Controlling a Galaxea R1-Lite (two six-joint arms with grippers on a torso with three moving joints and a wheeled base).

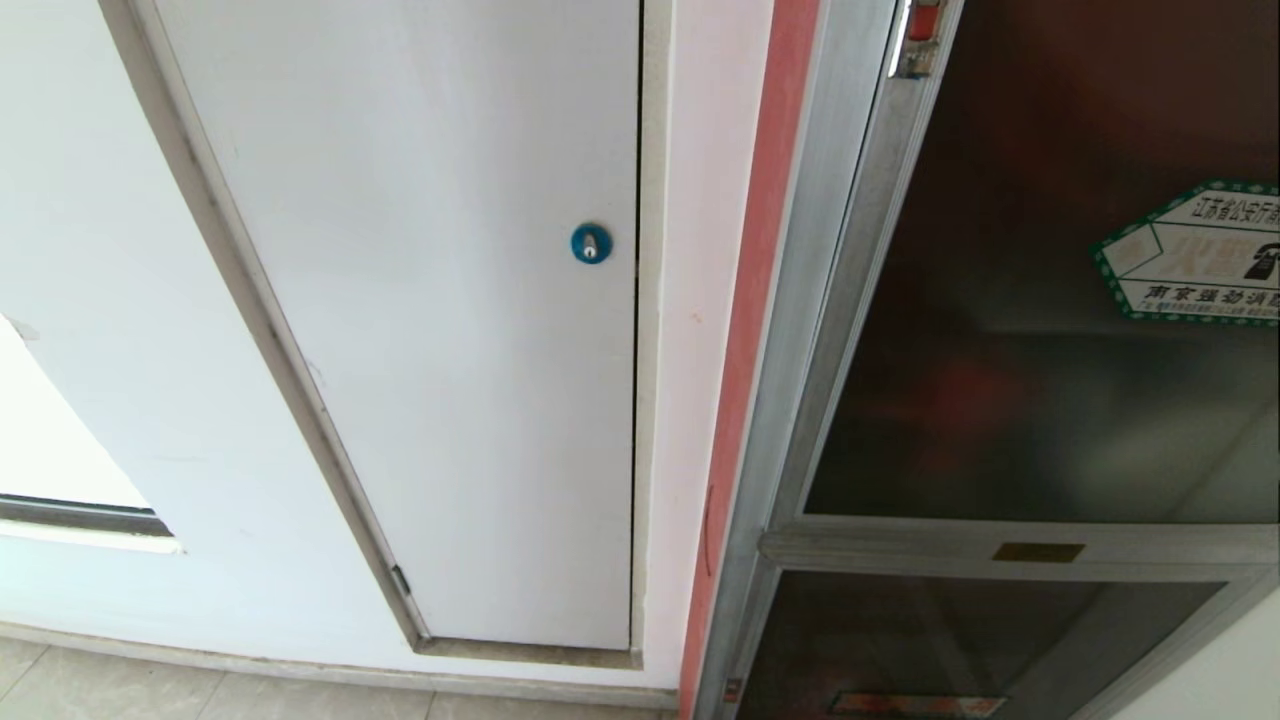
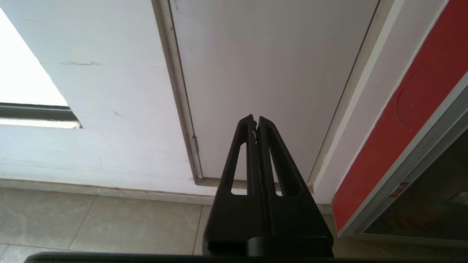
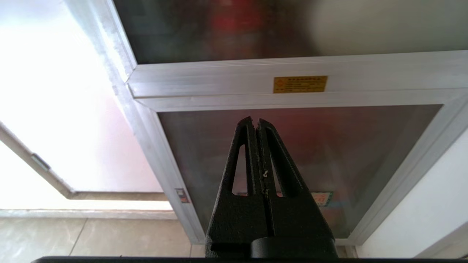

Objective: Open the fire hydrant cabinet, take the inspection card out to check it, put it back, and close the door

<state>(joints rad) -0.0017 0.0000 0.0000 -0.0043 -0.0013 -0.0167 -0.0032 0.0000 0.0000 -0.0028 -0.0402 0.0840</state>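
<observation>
Tall silver metal-framed fire hydrant cabinet [image 1: 800,330] at the right of the head view, closed, against the wall. In its upper part, large dark tinted glass door [image 1: 1010,300], shut, with a green-edged white hexagonal sticker [image 1: 1195,255] bearing Chinese text at the right edge. Below the door, silver crossbar with a small brass plate [image 1: 1038,552]; under that, a smaller dark glass door [image 1: 960,630] with a red strip label low down. No telling from these views where the inspection card lies; only dim red shapes behind the glass. Left of the cabinet, red painted strip [image 1: 755,330], then plain white panel [image 1: 450,330] with a blue round lock [image 1: 591,243]. Pale tiled floor [image 2: 91,219] along the wall's foot.

Left gripper [image 2: 256,122] black, fingertips pressed together, empty, clear of the wall, aimed at the white panel's lower part. Right gripper [image 3: 256,122] black, fingertips likewise together, empty, aimed at the smaller lower glass door, touching nothing, beneath the brass plate.
</observation>
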